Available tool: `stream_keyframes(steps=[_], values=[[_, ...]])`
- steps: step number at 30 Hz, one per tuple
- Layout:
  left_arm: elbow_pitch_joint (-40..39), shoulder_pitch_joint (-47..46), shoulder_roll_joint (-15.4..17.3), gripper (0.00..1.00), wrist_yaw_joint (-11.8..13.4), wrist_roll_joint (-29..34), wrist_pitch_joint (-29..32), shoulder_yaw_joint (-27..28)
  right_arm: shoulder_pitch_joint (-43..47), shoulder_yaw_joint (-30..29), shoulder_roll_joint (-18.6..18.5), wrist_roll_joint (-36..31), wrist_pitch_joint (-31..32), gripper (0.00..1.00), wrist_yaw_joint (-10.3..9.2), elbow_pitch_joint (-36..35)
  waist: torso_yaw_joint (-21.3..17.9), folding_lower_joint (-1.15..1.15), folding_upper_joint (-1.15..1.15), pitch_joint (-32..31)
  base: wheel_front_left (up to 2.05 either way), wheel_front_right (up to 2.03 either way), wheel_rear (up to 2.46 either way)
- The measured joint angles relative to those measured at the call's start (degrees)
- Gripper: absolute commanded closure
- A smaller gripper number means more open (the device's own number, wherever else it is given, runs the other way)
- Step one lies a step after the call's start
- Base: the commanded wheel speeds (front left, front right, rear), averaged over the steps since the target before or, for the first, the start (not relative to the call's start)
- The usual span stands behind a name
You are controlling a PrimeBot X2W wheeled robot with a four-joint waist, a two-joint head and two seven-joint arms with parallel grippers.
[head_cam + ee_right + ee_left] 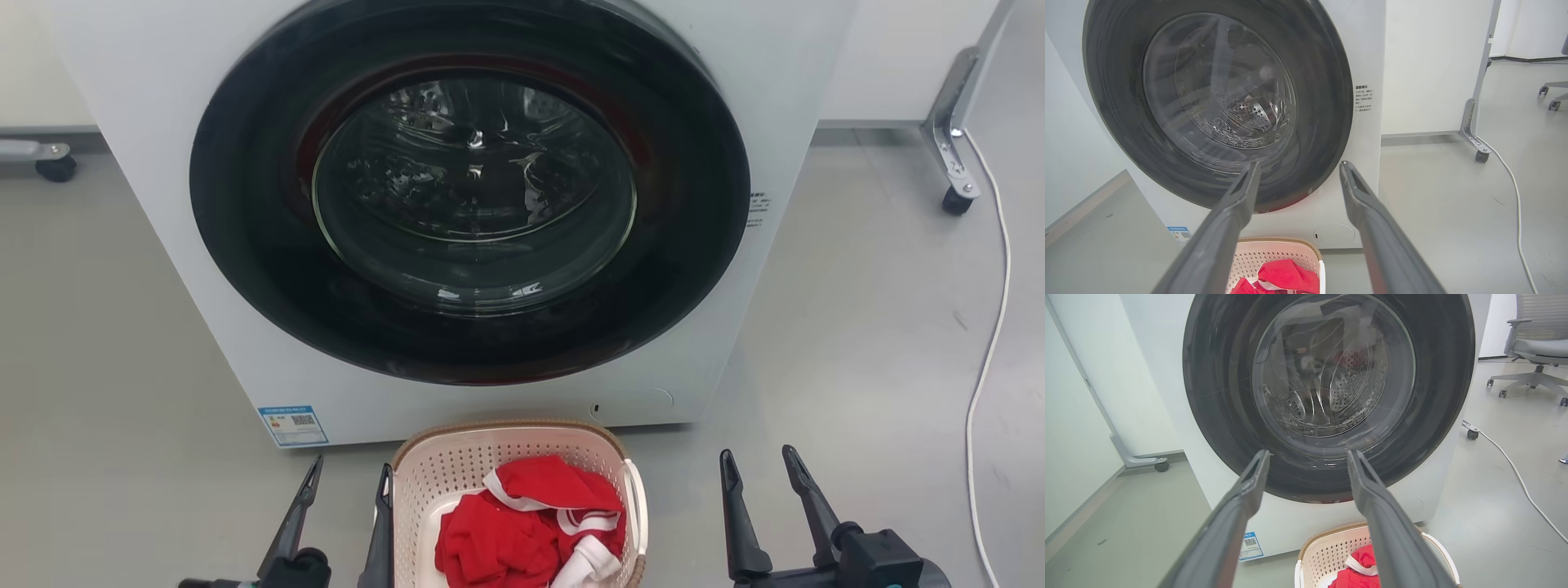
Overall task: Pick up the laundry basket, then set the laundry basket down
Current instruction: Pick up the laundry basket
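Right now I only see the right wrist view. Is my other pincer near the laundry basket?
Observer: Yes. In the head view the left pincer is open, with one finger right beside the left side of the laundry basket; I can't tell if it touches.
Operator: And does my right pincer touch it?
Observer: No. The right pincer is open too, with bare floor between it and the basket's white right handle.

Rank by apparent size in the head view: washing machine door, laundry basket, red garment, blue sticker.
1. washing machine door
2. laundry basket
3. red garment
4. blue sticker
Both middle items run off the bottom edge; ranked on visible parts.
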Motion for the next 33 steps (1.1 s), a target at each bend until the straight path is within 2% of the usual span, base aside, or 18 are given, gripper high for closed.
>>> stream_keyframes(steps=[7, 13, 24, 33], values=[[-1.00, -2.61, -0.09, 0.00, -0.12, -0.03, 0.00, 0.22, -2.50, -1.54, 0.01, 0.31, 0.00, 0.00, 0.16, -0.27, -0.07, 0.00, 0.00, 3.89, 0.00, 0.00, 0.00], [1.20, -6.96, -0.57, 0.00, -0.53, -0.79, 0.00, 0.80, -6.58, -3.14, -0.03, 1.15, -0.01, 0.00, 0.58, 1.59, 0.04, 0.01, 0.00, 7.60, 0.00, 0.00, 0.00], [9.68, -14.80, -1.19, 0.00, -1.08, -1.86, 0.00, 1.82, -14.88, -4.69, -0.57, 1.20, 0.01, 0.00, 0.85, 7.66, 0.81, 0.01, 0.01, 16.53, 0.00, 0.00, 0.00], [16.83, -20.47, -1.82, 0.00, -3.12, -3.85, 0.32, 1.13, -21.03, -4.56, -0.57, 1.20, 0.66, 0.00, 0.93, 13.47, 1.57, 0.02, 0.01, 24.12, 0.00, 0.00, 0.00]])
